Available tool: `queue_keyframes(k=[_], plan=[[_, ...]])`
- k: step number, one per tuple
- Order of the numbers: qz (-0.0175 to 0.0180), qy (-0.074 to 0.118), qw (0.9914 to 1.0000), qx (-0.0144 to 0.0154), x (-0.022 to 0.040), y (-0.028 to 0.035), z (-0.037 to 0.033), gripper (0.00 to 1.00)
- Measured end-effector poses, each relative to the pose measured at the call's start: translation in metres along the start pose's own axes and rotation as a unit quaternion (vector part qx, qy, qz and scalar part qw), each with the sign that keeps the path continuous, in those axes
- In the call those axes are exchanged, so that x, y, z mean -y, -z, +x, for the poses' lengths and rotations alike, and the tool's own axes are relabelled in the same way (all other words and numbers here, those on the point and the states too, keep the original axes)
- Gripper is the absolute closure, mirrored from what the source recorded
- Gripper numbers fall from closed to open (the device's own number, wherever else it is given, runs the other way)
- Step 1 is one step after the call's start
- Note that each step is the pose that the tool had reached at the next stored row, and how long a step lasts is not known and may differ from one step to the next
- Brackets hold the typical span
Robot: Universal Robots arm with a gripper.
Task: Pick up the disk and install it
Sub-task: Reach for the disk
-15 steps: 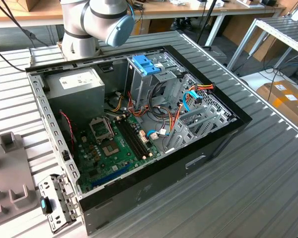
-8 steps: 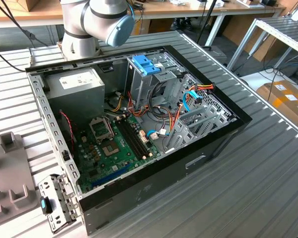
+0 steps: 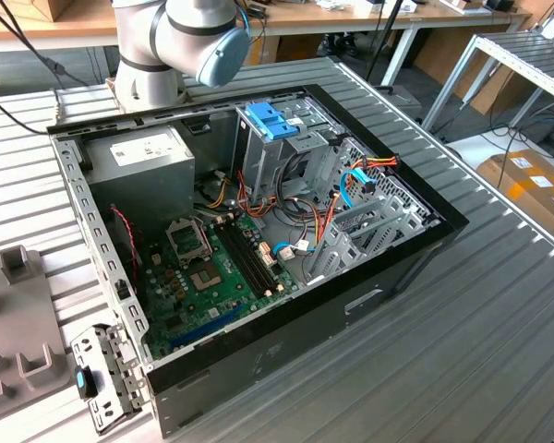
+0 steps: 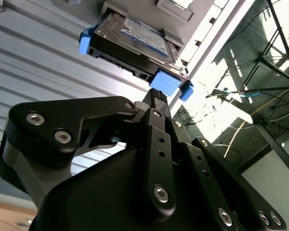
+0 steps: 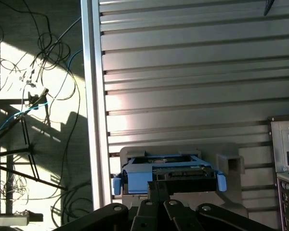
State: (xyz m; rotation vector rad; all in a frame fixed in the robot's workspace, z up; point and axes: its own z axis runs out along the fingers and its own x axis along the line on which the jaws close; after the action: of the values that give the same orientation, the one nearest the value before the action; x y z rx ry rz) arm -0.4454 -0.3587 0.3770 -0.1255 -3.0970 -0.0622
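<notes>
Looks like the pick-up step. Hangs with gripper [image 4: 157, 95] pressed together, pinching nothing, tips just beside a blue rail [image 4: 164, 83] of the disk [image 4: 135, 34] (touching or not, hard to tell). Has the disk lying in a grey holder [image 5: 229, 163] on the table [image 5: 183, 72], near the computer case [image 5: 284, 154]. Calls for spreading to span the rails

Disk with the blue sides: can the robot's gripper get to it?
Probably yes. In the second wrist view the gripper is right at the disk, with nothing between them. In the first wrist view the disk lies in a grey holder.
</notes>
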Motion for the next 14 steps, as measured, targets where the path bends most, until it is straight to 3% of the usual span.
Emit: queue_keyframes(k=[8, 14], plan=[[0.0000, 0.000, 1.00000, -0.0005, 0.0002, -0.0020, 0.0015, 0.89], [0.0001, 0.000, 1.00000, -0.0007, 0.0009, -0.0077, 0.0079, 0.89]])
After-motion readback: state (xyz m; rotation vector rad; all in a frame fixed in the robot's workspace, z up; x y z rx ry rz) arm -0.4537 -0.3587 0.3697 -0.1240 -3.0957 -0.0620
